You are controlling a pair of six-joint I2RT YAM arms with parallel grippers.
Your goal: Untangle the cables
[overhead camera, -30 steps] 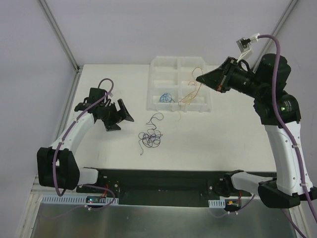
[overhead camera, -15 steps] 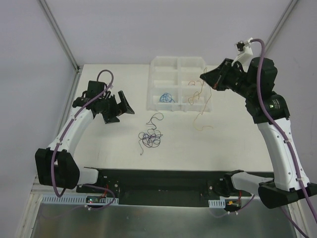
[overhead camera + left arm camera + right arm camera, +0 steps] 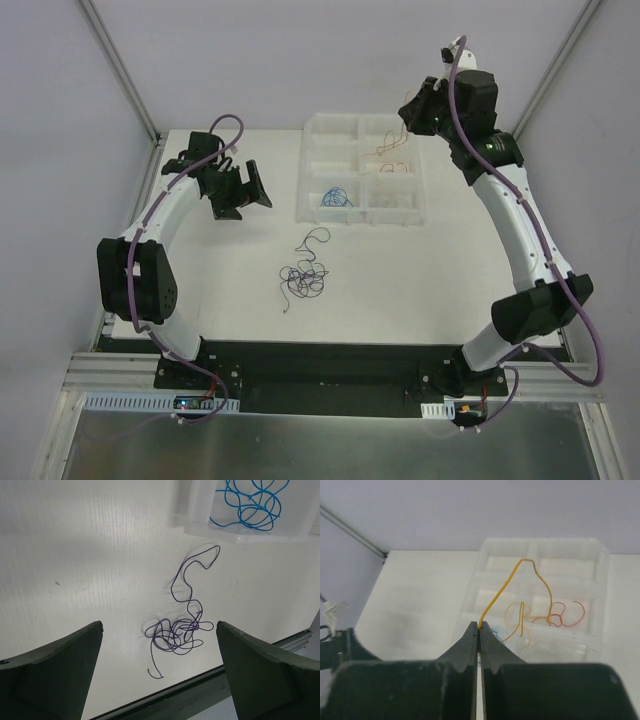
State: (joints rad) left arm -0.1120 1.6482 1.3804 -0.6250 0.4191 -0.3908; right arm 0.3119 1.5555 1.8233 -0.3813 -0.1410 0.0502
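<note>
A dark purple cable [image 3: 304, 272] lies in a curly tangle [image 3: 178, 630] on the white table, in front of the tray. My left gripper [image 3: 247, 194] hangs open above the table to the tangle's left, nothing between its fingers [image 3: 55, 672]. My right gripper [image 3: 479, 628] is shut on a yellow cable [image 3: 506, 582] and holds it high over the clear compartment tray [image 3: 310, 153]. The yellow cable's lower end [image 3: 388, 165] hangs into a right compartment, next to a red cable [image 3: 566, 615]. A blue cable [image 3: 335, 197] lies coiled in a front compartment [image 3: 250, 505].
The tray stands at the back middle of the table. A black rail [image 3: 330, 365] runs along the near edge. Slanted frame posts [image 3: 120, 70] rise at the back left and right. Thick purple leads run along both arms.
My right arm has swung down and back, carrying the yellow cable from the tray's front right to above its right compartments. My left arm has moved toward the back and opened a little wider.
</note>
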